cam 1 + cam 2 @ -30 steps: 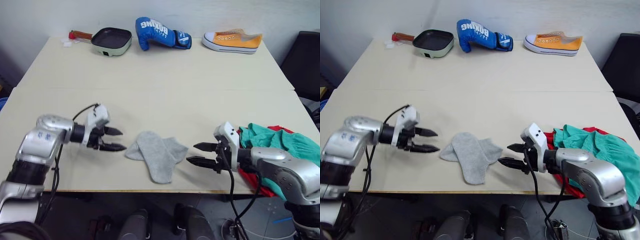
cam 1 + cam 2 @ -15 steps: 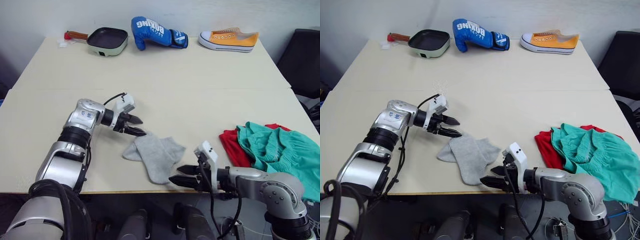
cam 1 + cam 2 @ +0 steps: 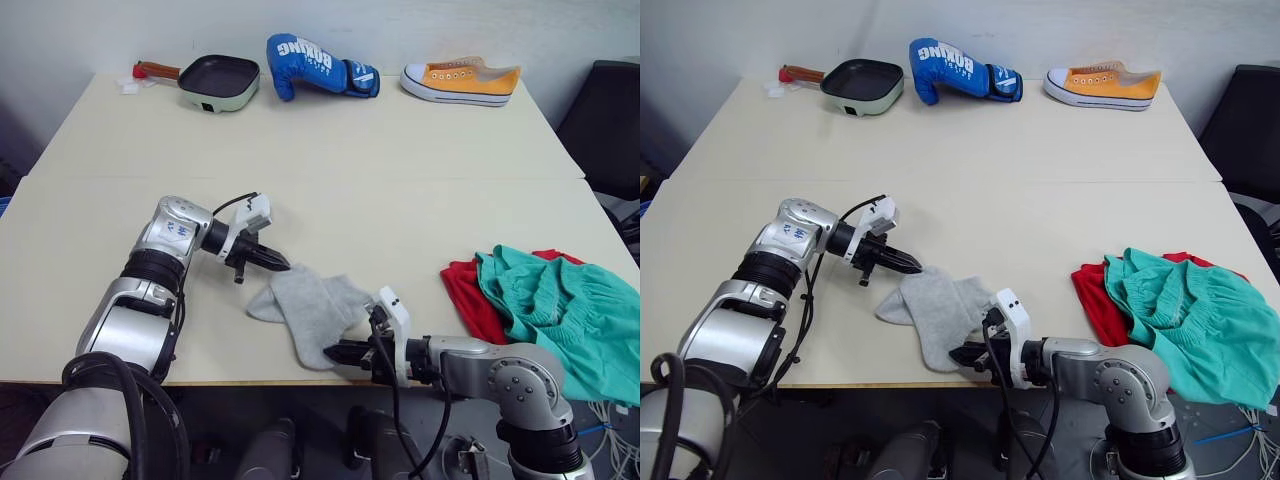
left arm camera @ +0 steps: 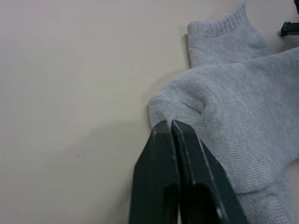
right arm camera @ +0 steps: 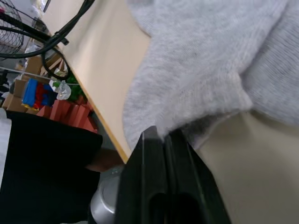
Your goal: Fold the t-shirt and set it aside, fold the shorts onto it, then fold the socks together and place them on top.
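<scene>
On the beige table (image 3: 330, 190), teal-green shorts (image 3: 560, 305) lie over a red t-shirt (image 3: 470, 295) at the right edge. 2 grey socks (image 3: 310, 310) overlap near the front edge. Left gripper (image 3: 278, 264) pinches their far corner with closed fingers; right gripper (image 3: 335, 352) clamps their near end.

A robot test room or lab rather than a home; two plain cream tables (image 3: 330, 140) are pushed together against a bare white wall (image 3: 400, 25); an odd mix of props lines the far edge: a pale green square frying pan (image 3: 216, 81), a blue boxing glove (image 3: 318, 68), an orange canvas sneaker (image 3: 462, 80); loose cables (image 5: 44, 35) and stacked coloured blocks (image 5: 44, 100) lie on the floor.
</scene>
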Tool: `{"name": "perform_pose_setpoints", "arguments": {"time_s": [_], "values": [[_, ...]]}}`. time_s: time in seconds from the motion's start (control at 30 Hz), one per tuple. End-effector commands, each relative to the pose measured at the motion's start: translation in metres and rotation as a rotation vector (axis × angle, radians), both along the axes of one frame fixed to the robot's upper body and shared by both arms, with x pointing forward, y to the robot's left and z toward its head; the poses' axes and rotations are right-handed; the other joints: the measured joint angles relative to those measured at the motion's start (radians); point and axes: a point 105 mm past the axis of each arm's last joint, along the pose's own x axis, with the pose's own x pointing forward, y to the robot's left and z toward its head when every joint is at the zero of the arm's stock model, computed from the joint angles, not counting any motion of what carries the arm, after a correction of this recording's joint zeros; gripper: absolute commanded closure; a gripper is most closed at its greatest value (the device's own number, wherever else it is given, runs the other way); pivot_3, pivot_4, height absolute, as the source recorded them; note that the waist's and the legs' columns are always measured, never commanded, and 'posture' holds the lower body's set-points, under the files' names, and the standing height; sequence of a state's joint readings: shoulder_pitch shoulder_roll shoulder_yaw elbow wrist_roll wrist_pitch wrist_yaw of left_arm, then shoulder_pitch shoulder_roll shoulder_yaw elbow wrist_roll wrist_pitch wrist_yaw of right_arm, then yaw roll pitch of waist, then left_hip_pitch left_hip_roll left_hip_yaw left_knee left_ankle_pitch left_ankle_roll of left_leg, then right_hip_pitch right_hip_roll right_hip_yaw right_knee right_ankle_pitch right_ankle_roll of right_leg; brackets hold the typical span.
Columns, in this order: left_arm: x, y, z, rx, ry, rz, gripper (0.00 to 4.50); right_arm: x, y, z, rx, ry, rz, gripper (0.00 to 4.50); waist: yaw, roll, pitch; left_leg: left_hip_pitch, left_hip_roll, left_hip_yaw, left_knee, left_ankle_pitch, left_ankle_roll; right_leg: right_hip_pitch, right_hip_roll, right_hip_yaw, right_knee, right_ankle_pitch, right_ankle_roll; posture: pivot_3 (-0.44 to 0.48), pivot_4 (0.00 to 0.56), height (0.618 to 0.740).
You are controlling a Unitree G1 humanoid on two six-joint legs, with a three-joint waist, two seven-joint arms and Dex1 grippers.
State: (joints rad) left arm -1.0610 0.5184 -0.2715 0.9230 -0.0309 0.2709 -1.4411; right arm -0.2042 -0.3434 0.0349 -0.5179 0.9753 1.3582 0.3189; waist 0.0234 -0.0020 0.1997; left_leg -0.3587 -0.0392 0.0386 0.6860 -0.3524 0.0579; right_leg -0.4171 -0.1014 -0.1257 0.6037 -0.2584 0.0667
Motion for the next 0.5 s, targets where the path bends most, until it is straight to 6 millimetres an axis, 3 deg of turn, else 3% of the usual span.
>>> {"name": "perform_pose_setpoints", "arguments": {"time_s": [0.03, 0.23, 0.33, 0.5], "values": [[-0.002, 0.001, 0.011, -0.041, -0.006, -0.007, 4.47, -0.004, -0.004, 0.013, 0.026, -0.029, 0.036, 4.48, 0.0, 0.0, 0.0, 0.0, 0.0, 0.0, 0.0, 0.0, 0.0, 0.0, 0.0, 0.0, 0.0, 0.0, 0.0, 0.0, 0.15, 0.74], [-0.01, -0.002, 0.034, -0.152, 0.014, -0.003, 4.47, -0.001, -0.016, 0.041, 0.033, -0.096, 0.092, 4.48, -0.001, 0.0, 0.0, -0.003, 0.0, 0.0, 0.001, 0.0, 0.0, -0.003, 0.0, 0.0, 0.001, 0.0, 0.0, 0.0, 0.15, 0.74], [-0.022, 0.003, 0.044, -0.182, 0.016, -0.007, 4.47, 0.002, -0.023, 0.054, 0.009, -0.132, 0.135, 4.48, -0.003, 0.0, 0.0, -0.013, 0.0, -0.001, 0.006, 0.0, 0.0, -0.012, 0.0, 0.001, 0.006, 0.0, 0.0, 0.0, 0.15, 0.74], [-0.044, 0.018, 0.048, -0.164, 0.004, 0.028, 4.47, 0.012, -0.037, 0.071, -0.042, -0.18, 0.193, 4.48, -0.009, 0.0, 0.0, -0.013, 0.001, -0.001, 0.008, 0.0, 0.0, -0.012, 0.0, 0.002, 0.007, 0.0, 0.0, 0.0, 0.15, 0.74]]}}
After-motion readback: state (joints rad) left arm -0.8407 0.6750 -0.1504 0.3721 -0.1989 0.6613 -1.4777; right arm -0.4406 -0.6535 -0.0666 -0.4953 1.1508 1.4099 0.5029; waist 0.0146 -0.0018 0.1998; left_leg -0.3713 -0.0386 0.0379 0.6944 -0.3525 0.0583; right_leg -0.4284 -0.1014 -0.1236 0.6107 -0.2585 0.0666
